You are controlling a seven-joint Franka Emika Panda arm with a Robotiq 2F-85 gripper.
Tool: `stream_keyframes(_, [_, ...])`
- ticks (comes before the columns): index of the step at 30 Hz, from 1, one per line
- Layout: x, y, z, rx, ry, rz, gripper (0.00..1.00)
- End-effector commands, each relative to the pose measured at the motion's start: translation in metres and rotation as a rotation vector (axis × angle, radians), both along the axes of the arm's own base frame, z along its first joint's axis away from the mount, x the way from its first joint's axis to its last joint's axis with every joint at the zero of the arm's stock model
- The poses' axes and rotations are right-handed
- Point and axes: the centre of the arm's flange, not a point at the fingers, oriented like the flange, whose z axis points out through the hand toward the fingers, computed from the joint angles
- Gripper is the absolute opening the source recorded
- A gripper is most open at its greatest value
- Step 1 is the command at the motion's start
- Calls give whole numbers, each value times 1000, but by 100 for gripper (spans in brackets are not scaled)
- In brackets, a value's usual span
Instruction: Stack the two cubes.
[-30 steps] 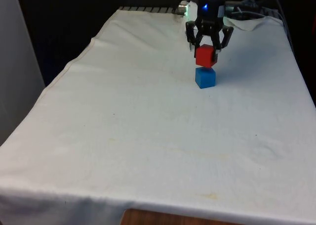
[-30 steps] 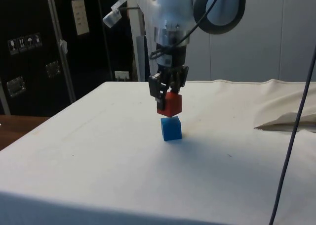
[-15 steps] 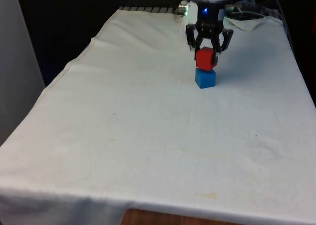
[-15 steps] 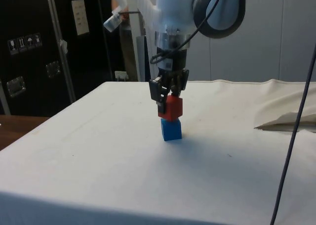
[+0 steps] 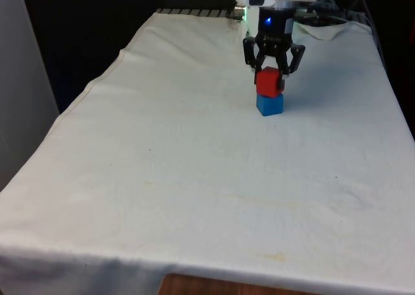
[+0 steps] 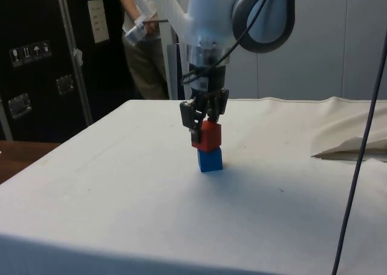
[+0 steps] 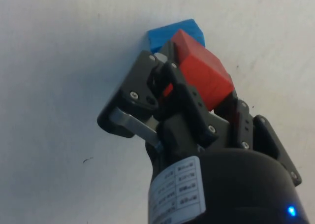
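Since the earlier frames, the gripper (image 5: pixel 270 74) has come down, so the red cube (image 5: pixel 267 83) that hung above the blue cube (image 5: pixel 270 104) now sits on its top face.

From the front, the stack is in the upper right of the frame, on the white cloth (image 5: pixel 194 178). The jaws are closed on the red cube's sides and have not let go. The cloth is bare on every side of the stack, and its edges at the frame's left and right are well apart from the cubes, so there is much room to pull away.

From the side, the gripper (image 6: pixel 203 127) stands upright in the upper middle of the frame, with the red cube (image 6: pixel 208 136) touching the blue cube (image 6: pixel 210 159) below. The red one appears slightly turned against the blue one. A person (image 6: pixel 142 51) stands behind the table, in the upper left.

From the wrist, the red cube (image 7: pixel 203 75) lies between the fingers (image 7: pixel 147 86), and the blue cube (image 7: pixel 167 34) peeks out beyond it.

By this, the placing seems done; opening the jaws and lifting straight up is what remains.
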Motion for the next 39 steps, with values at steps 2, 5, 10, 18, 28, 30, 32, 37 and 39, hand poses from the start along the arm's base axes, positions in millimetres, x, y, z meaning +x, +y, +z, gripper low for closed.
stream_keyframes(2, [0,1,-1,10,-3,-1,4])
stream_keyframes(5, [-1,-1,-2,10,-3,-2,19])
stream_keyframes(10, [0,-1,-1,10,-4,-1,58])
stream_keyframes(18, [-1,-2,-2,10,-3,-3,100])
stream_keyframes(28, [4,-4,11,0,1,-5,100])
stream_keyframes(30, [6,-5,16,-3,3,-5,100])
stream_keyframes(32, [9,-6,21,-8,7,-3,100])
stream_keyframes(37, [17,-9,30,-19,18,4,100])
stream_keyframes(39, [22,-12,33,-25,22,10,100])
